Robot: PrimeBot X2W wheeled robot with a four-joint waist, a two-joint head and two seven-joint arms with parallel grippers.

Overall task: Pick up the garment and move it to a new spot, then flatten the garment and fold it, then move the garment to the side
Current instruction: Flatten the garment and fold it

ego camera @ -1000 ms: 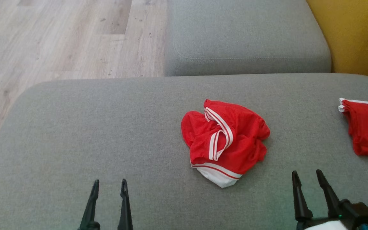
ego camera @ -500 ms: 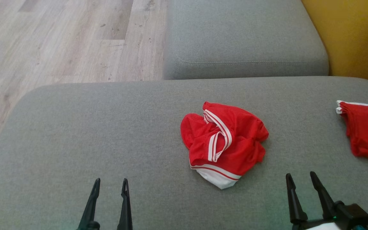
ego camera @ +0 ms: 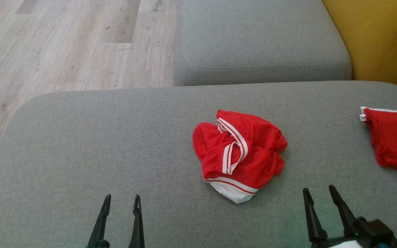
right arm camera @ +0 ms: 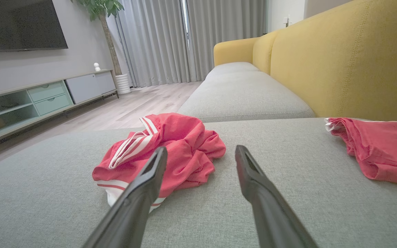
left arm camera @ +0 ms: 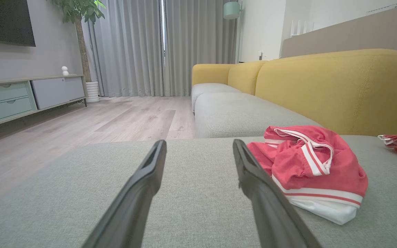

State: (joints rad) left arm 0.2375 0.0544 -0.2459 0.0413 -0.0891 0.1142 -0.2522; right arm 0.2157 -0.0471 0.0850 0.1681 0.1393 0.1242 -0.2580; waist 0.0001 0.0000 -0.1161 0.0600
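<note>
The garment (ego camera: pixel 240 155), a crumpled red heap with white trim, lies just right of centre in the head view. The left gripper (ego camera: pixel 122 197) at lower left and the right gripper (ego camera: pixel 318 189) at lower right are both parted and empty over the grey cushion (ego camera: pixel 81 144). Another red cloth (ego camera: pixel 395 137) lies at the right edge.

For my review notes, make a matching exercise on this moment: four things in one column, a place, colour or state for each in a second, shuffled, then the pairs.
1 crumpled garment
2 second garment
3 left gripper
4 sofa back

a yellow
b open, lower left in head view
c cut by head view's right edge
d bunched up, middle of head view

Pairs: 1-d; 2-c; 3-b; 4-a
</note>
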